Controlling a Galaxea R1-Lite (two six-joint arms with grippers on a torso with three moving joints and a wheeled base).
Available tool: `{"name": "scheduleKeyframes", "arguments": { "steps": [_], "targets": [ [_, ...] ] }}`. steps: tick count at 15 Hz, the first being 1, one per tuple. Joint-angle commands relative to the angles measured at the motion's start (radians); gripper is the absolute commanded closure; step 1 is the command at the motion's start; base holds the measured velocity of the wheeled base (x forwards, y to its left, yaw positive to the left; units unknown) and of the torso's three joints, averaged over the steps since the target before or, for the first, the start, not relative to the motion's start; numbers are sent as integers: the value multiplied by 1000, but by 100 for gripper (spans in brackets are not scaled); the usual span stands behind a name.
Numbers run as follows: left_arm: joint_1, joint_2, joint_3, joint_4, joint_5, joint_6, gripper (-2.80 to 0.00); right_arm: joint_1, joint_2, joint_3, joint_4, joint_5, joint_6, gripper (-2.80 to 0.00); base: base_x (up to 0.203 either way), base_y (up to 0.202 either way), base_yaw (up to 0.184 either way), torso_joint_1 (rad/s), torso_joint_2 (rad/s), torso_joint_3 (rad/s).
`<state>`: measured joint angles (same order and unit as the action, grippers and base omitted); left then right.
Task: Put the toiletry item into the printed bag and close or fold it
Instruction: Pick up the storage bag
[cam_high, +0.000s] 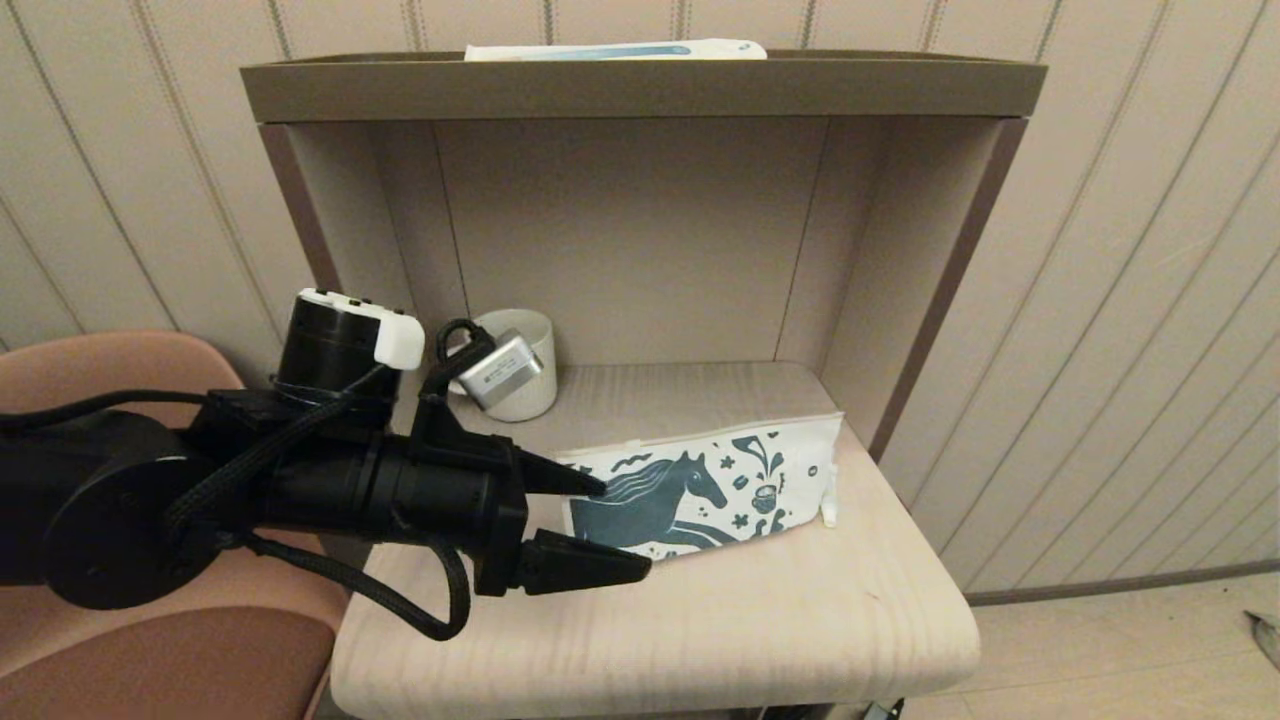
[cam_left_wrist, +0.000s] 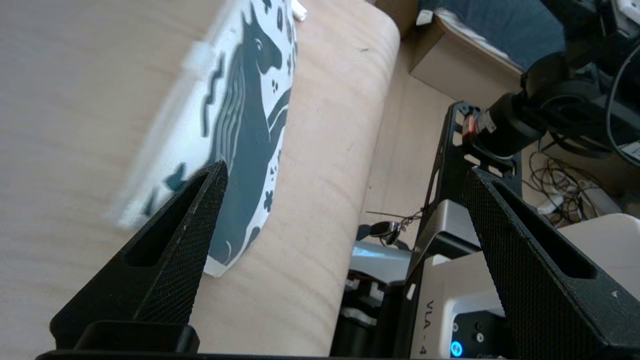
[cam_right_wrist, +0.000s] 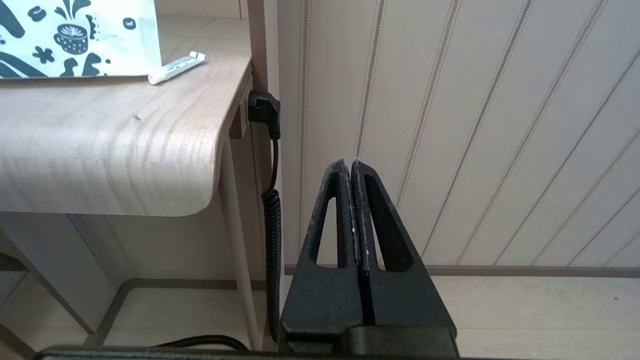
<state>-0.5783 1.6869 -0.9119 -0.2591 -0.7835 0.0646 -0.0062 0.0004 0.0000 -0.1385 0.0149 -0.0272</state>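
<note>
The printed bag, white with a teal horse, lies flat on the wooden table. My left gripper is open at the bag's left end. One finger overlaps the bag's edge and the other is in front of it over bare wood, with nothing held. A small white stick-like piece lies at the bag's right end. A long white and blue pack rests on top of the shelf unit. My right gripper is shut and empty, low beside the table's right side, out of the head view.
A white mug stands at the alcove's back left, behind my left wrist. The alcove walls close in the back and sides. A pink chair is at the left. A coiled black cable hangs by the table's right leg.
</note>
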Motion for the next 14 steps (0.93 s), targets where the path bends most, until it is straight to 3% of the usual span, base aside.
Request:
{"name": "scheduleKeyframes", "arguments": {
  "steps": [1, 10, 14],
  "targets": [
    [0, 4, 1, -2, -5, 0, -280, 0, 0, 0, -1, 0, 0, 0, 0, 0, 0, 0, 0, 0],
    [5, -163, -1, 45, -2, -2, -280, 0, 0, 0, 0, 0, 3, 0, 0, 0, 0, 0, 0, 0],
    [125, -221, 11, 85, 3, 4, -280, 0, 0, 0, 0, 0, 1, 0, 0, 0, 0, 0, 0, 0]
  ]
}}
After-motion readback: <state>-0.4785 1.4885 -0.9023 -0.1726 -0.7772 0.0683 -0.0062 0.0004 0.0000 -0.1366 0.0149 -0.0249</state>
